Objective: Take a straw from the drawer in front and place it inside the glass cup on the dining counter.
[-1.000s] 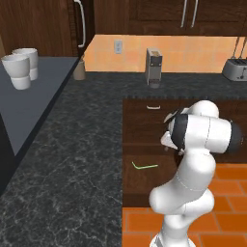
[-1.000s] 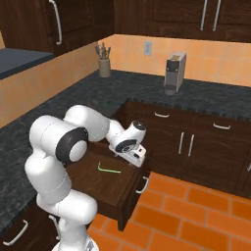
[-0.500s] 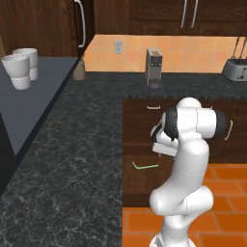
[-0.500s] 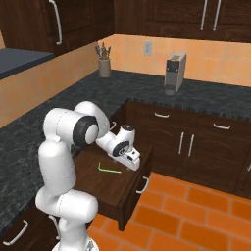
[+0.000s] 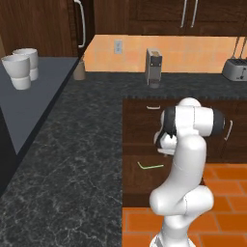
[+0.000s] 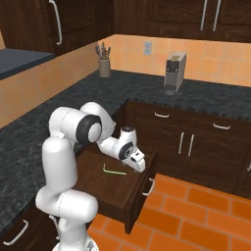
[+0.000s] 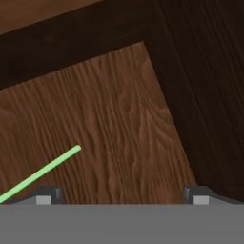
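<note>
The straw point(image 6: 114, 171) lies flat on the wooden floor of the drawer point(image 6: 139, 196), which stands pulled out from the dark cabinets below the black speckled countertop point(image 5: 72, 159). In the left base view we see the straw point(image 5: 150, 167) as a thin green line with a short bent end. In the hand view its straight end point(image 7: 40, 174) runs in from the lower left and stops left of centre, so we are not yet over it.

Our gripper point(image 6: 138, 163) hangs low above the drawer, near its front right corner and just beside the straw. The fingers point(image 7: 45, 195) are spread wide and hold nothing, with bare wood between the two tips.

We judge the straw very light, thin and smooth, likely to roll or skid if one finger nudges it first, and easy to crush if squeezed hard. It lies flush on the wood, so we would shift left, turn the fingers across its length, come down to the wood and close gently near the middle of the long straight part.
</note>
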